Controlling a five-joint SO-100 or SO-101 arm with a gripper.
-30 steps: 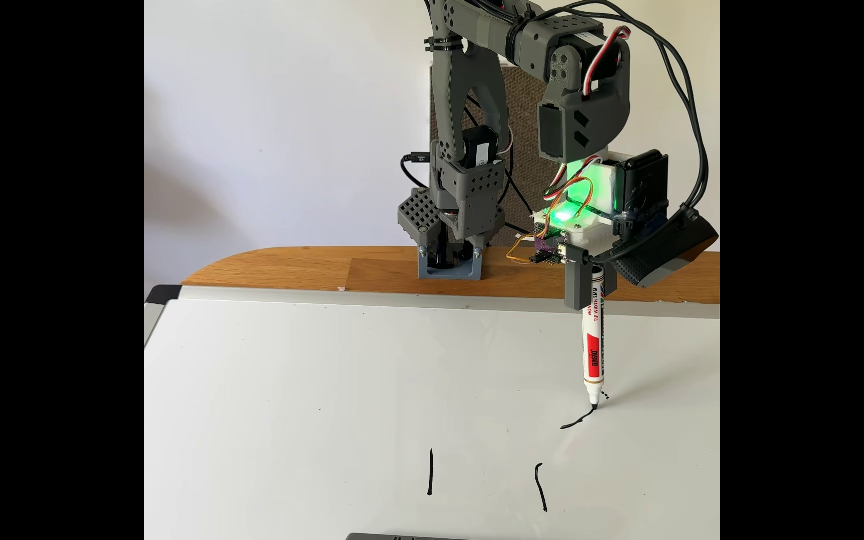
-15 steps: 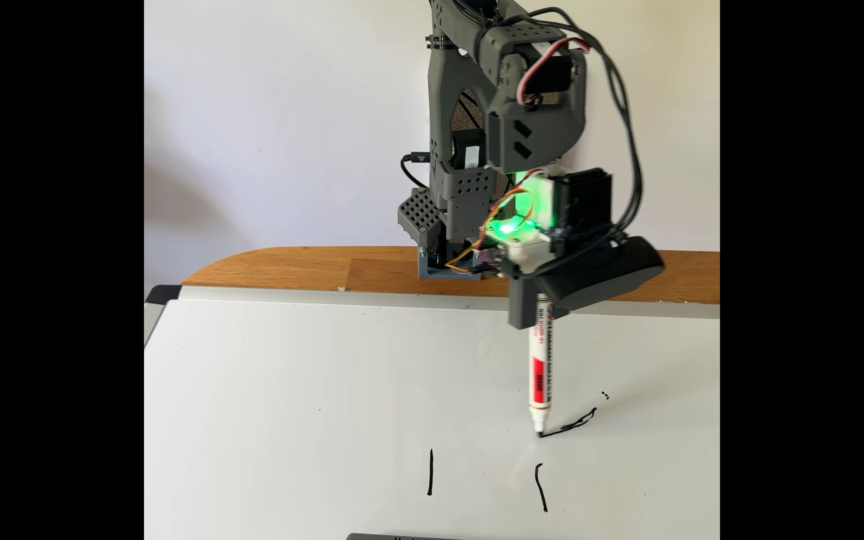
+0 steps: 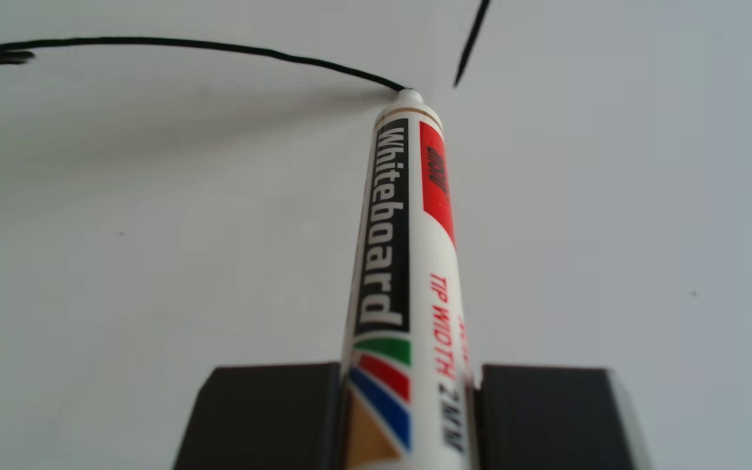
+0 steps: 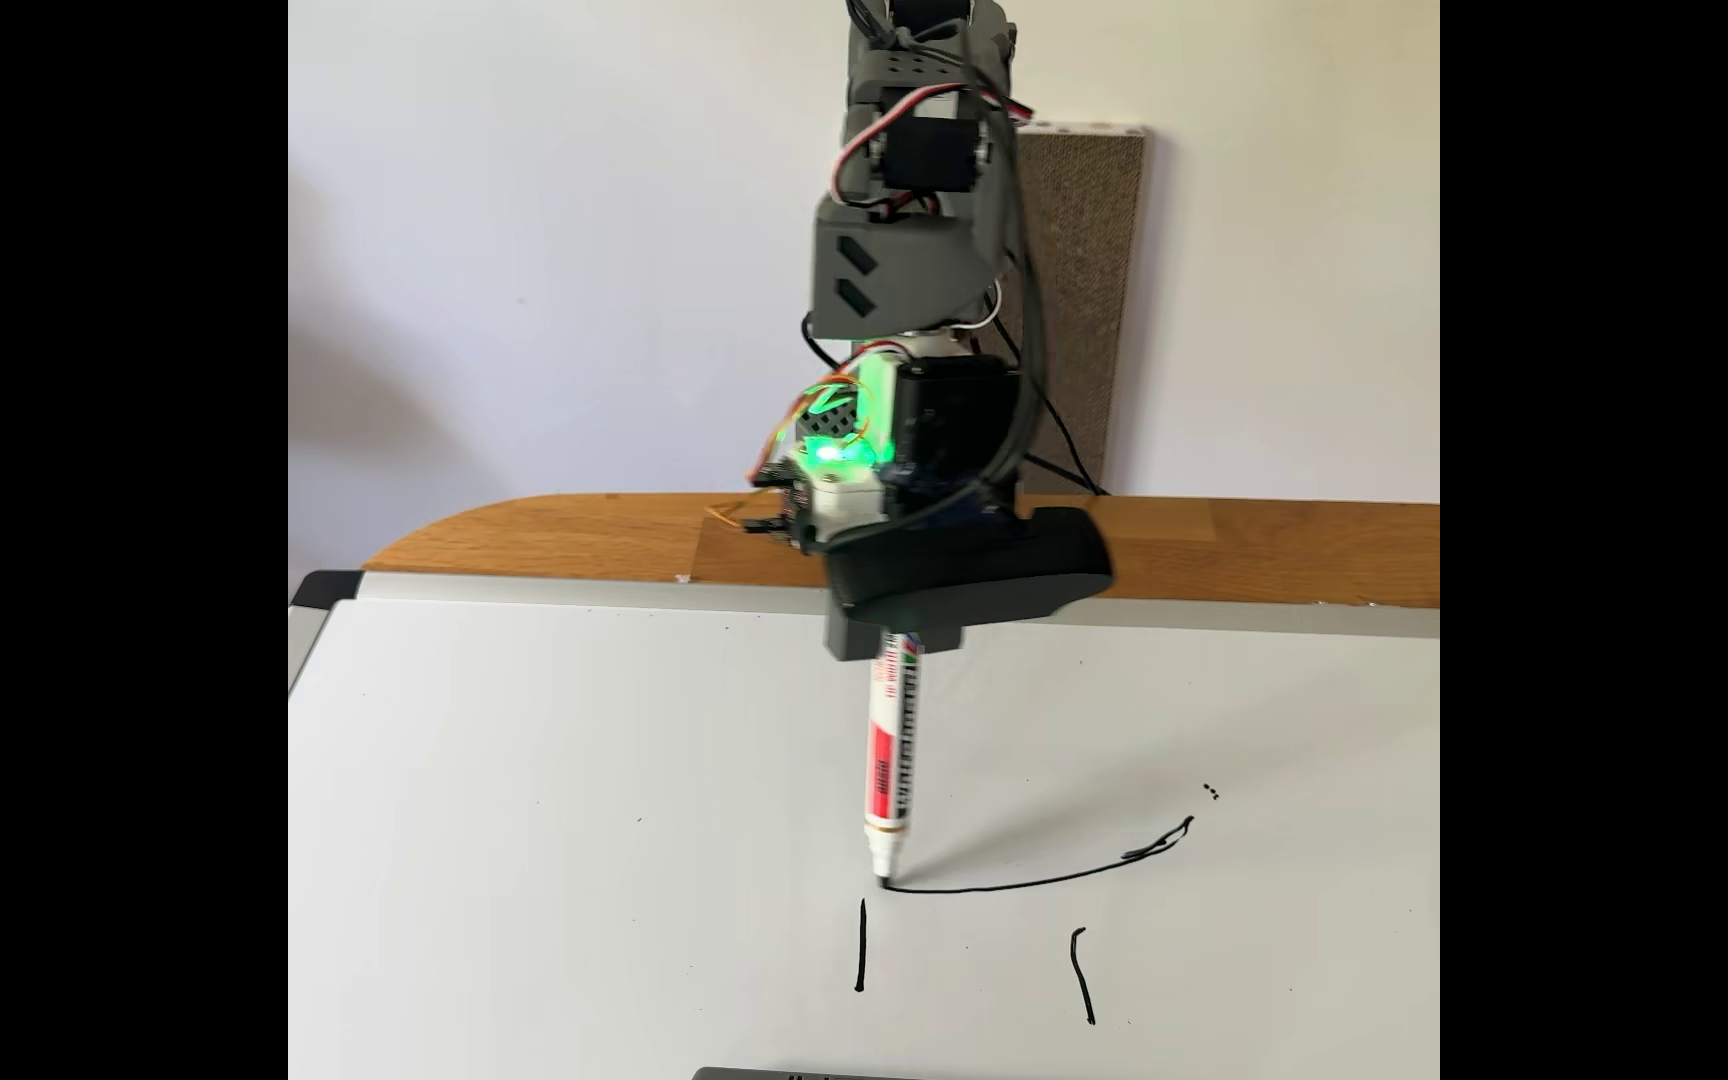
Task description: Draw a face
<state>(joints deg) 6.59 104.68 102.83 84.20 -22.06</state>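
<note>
In the other view the gripper [image 3: 410, 406] was clamped on the marker [image 3: 392, 253], tip at twelve o'clock ending a curved line [image 3: 184, 44]. In the fixed view the face [image 4: 1005, 886] lay at five o'clock on the whiteboard [image 4: 527, 779]; the mouth stroke seemingly needed extending toward nine o'clock

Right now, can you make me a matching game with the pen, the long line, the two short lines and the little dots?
Things:
1. marker
2. long curved line
3. two short upright strokes
4. small dots

Places in the fixed view:
A. nearest the camera, side by side
B. far right, above the line's end
C. held upright, tip on the whiteboard
D. running right from the marker tip

Pairs: 1-C, 2-D, 3-A, 4-B
</note>
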